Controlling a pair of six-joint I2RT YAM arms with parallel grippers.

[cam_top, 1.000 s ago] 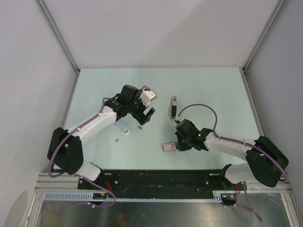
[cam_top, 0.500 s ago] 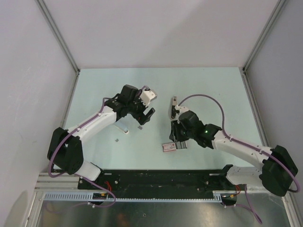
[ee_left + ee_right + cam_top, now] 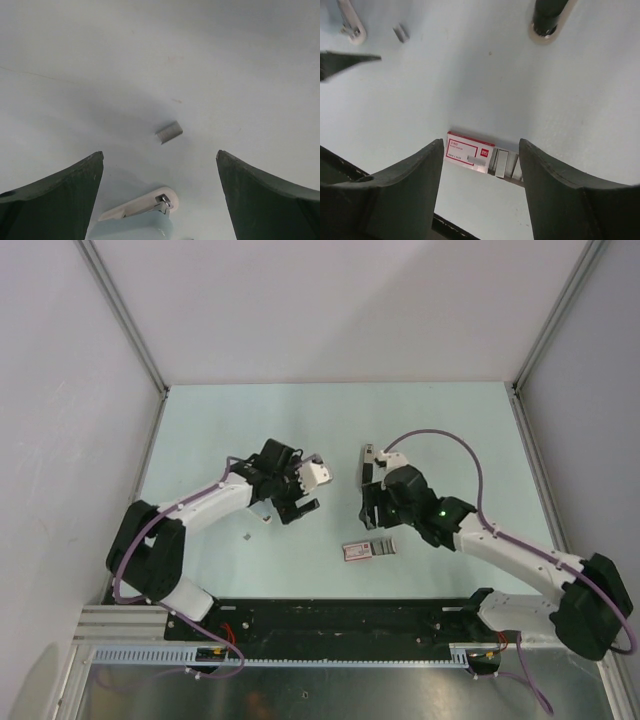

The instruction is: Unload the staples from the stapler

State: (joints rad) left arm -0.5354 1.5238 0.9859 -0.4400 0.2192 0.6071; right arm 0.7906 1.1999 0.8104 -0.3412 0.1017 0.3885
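The slim black stapler (image 3: 368, 454) lies at mid-table, its near end hidden behind my right arm; its end with the pale base rim (image 3: 547, 17) shows at the top of the right wrist view. A short silvery strip of staples (image 3: 169, 132) lies on the table just ahead of my left gripper (image 3: 160, 155), whose jaws stand wide open and empty. The same strip of staples (image 3: 400, 32) shows at the right wrist view's top left. My right gripper (image 3: 481, 142) is open and empty, raised above the table.
A pink-and-grey staple packet (image 3: 469, 151) with its tray slid out lies near the front edge (image 3: 368, 550). A pale beige piece with a metal tip (image 3: 145, 205) lies under my left gripper (image 3: 297, 508). A tiny grey bit (image 3: 247, 536) lies left of it.
My right gripper opened, left the packet and moved up and away from the front edge. My left gripper moved nearer and lower, over the strip of staples.
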